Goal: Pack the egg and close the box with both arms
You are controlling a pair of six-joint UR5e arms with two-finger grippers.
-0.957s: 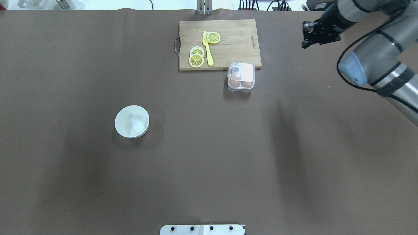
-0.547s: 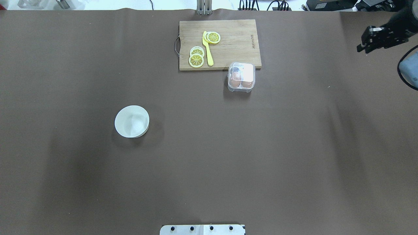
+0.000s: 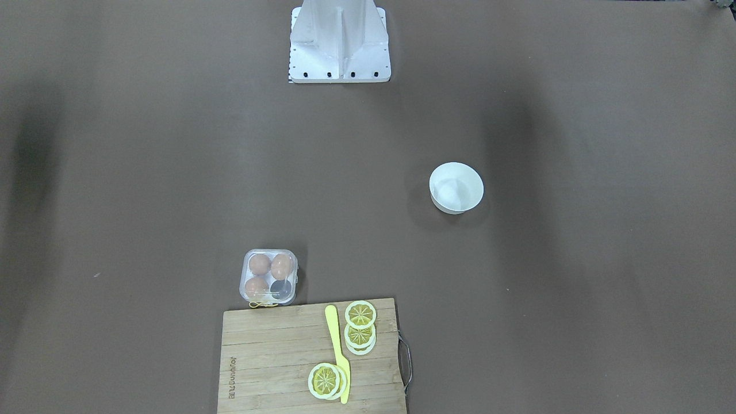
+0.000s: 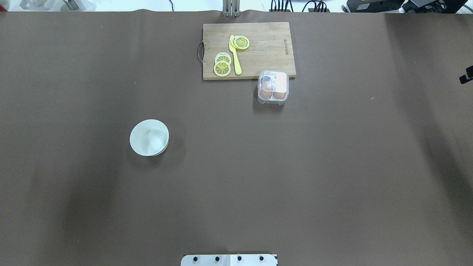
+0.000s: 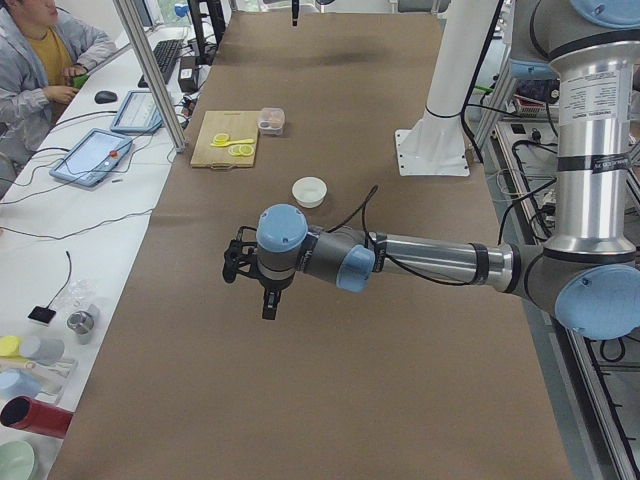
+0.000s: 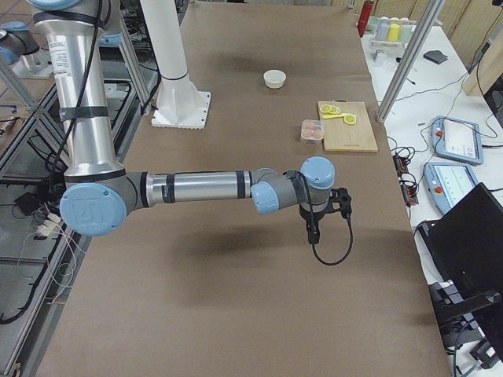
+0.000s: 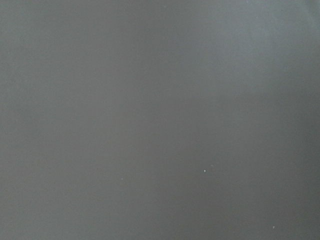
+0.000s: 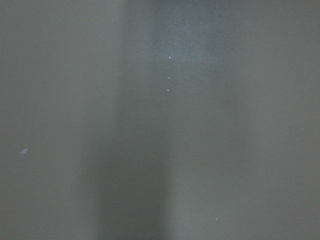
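The box (image 3: 269, 277) stands on the brown table against the cutting board's edge; it also shows in the overhead view (image 4: 273, 87). Its clear lid lies down over the tray, with the yellow clasp (image 3: 261, 303) on the board side. Three brown eggs (image 3: 260, 264) sit inside and look alike; the fourth cell (image 3: 280, 287) looks empty. My left gripper (image 5: 269, 308) hangs over bare table far from the box; I cannot tell its state. My right gripper (image 6: 313, 234) is far off too, only a black sliver at the overhead view's right edge (image 4: 467, 75). Both wrist views show only cloth.
A wooden cutting board (image 4: 258, 48) carries lemon slices (image 4: 222, 68) and a yellow knife (image 4: 235, 55). A round white bowl (image 4: 149, 137) stands to the left of the middle and looks empty. The robot's white base (image 3: 339, 40) is at the table's near edge.
My right arm has swung out to the right, from beside the cutting board to the overhead view's right edge. The box, bowl and board have not moved.
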